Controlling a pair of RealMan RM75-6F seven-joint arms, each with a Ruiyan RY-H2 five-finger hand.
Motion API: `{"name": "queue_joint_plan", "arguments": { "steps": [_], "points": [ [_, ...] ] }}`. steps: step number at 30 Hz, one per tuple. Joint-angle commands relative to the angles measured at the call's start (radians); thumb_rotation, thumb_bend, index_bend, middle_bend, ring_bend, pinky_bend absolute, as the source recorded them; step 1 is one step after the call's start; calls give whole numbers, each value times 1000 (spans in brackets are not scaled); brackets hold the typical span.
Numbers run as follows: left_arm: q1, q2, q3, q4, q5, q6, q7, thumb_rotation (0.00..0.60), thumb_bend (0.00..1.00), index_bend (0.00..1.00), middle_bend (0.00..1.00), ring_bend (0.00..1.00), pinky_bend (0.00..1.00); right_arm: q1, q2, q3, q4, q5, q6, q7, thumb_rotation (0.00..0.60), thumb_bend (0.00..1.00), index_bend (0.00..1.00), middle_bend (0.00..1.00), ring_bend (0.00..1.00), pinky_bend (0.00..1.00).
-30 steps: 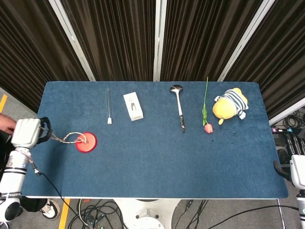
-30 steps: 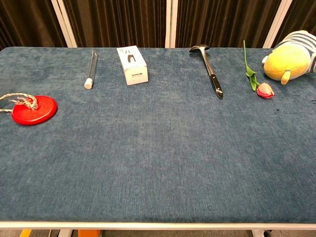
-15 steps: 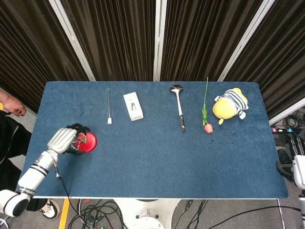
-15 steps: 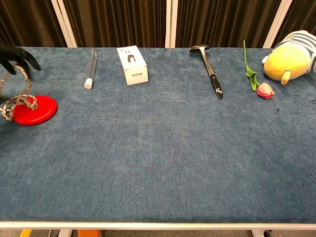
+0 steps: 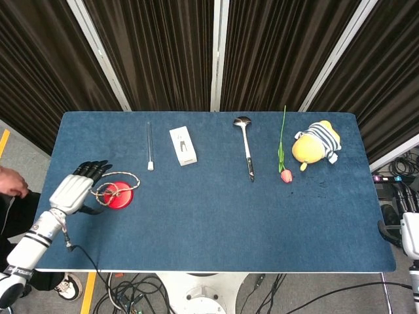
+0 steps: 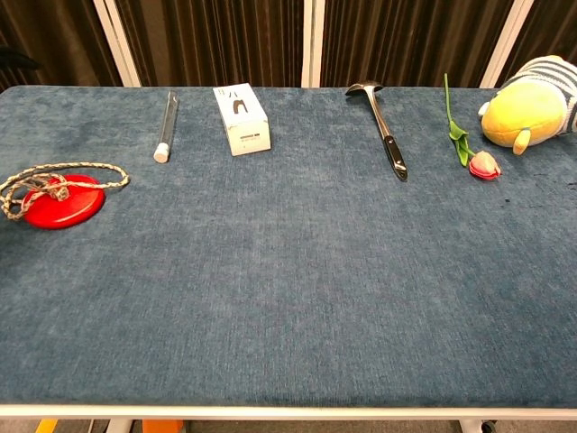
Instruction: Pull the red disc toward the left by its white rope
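Observation:
The red disc (image 5: pixel 119 195) (image 6: pixel 62 200) lies near the table's left edge. Its white rope (image 5: pixel 122 177) (image 6: pixel 63 170) rests in a loose loop over and around the disc. My left hand (image 5: pixel 74 190) hovers just left of the disc, its dark fingers (image 5: pixel 92 169) stretched out and apart with nothing in them; the rope's left end sits close by its palm. The chest view shows only a dark fingertip of this hand. My right hand (image 5: pixel 407 237) shows only partly at the lower right edge, off the table, and its fingers are hard to read.
Along the back lie a glass tube (image 5: pixel 150 146), a white box (image 5: pixel 183 146), a ladle (image 5: pixel 246 146), a tulip (image 5: pixel 283 152) and a yellow plush toy (image 5: pixel 316 142). A person's hand (image 5: pixel 10 182) shows at the left edge. Cables hang under the table's front.
My left hand has drawn back from over the disc to its left and opened. The rope has dropped into a loop on the disc. The disc stays where it was.

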Motion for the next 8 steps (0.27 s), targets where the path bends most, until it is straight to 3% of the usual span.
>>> {"name": "queue_joint_plan", "arguments": {
  "steps": [1,8],
  "points": [
    [110,-5,1,13,11,204,41,600,0,68,35,0,32,-1,0,-2,-5,-5,4,-3,600,256,0,0,0,0],
    [296,-119,64,106,31,435,171,600,0,74,47,0,44,0,-10,-10,-15,-26,14,-19,600,256,0,0,0,0]
  ]
}}
